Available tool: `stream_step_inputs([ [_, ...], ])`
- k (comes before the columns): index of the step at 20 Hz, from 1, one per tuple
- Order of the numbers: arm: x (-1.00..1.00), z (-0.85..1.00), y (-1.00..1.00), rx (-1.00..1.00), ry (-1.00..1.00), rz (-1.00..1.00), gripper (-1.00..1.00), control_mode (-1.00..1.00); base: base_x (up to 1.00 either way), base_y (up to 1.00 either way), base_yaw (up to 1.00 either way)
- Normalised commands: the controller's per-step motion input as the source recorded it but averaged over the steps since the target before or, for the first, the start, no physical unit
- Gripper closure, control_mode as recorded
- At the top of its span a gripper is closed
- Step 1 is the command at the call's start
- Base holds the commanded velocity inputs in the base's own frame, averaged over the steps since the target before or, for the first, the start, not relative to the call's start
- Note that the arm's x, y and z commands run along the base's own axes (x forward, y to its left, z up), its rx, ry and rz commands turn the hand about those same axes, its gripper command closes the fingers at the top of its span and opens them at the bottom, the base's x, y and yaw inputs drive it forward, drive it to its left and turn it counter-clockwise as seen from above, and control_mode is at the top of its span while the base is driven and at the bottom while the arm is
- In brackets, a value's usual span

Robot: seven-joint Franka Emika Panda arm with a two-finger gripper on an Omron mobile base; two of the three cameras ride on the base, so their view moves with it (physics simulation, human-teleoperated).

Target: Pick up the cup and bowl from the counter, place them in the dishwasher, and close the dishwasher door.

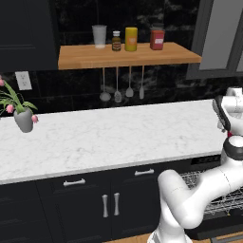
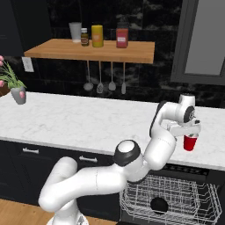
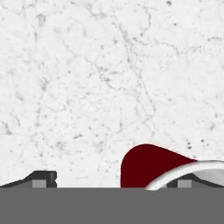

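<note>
cup: red, tapered, smooth, right of frame | gripper: wide open around it, hold unclear | counter: white veined marble

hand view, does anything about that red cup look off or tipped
Nothing is spilled or broken. The cup sits off-centre, close to the right fingertip rather than midway between the wide-open tips. In the right base view it stands upright below the gripper on the counter, behind the open dishwasher rack.
</note>
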Motion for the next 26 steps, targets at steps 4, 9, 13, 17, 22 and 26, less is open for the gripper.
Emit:
stream_step_inputs([
  [4,-0.13,0.00,0.18,0.00,0.00,0.00,1.00,-1.00,0.00,0.00,0.00],
  [9,-0.14,0.00,0.07,0.00,0.00,0.00,1.00,-1.00,0.00,0.00,0.00],
  [13,-0.23,0.00,0.00,0.00,0.00,0.00,1.00,-1.00,0.00,0.00,0.00],
  [17,-0.88,0.18,0.12,0.00,-0.16,0.00,1.00,-1.00,0.00,0.00,0.00],
  [22,-1.00,0.33,0.40,0.00,-0.37,0.00,1.00,-1.00,0.00,0.00,0.00],
  [26,-1.00,0.11,0.34,0.00,-0.27,0.00,1.00,-1.00,0.00,0.00,0.00],
])
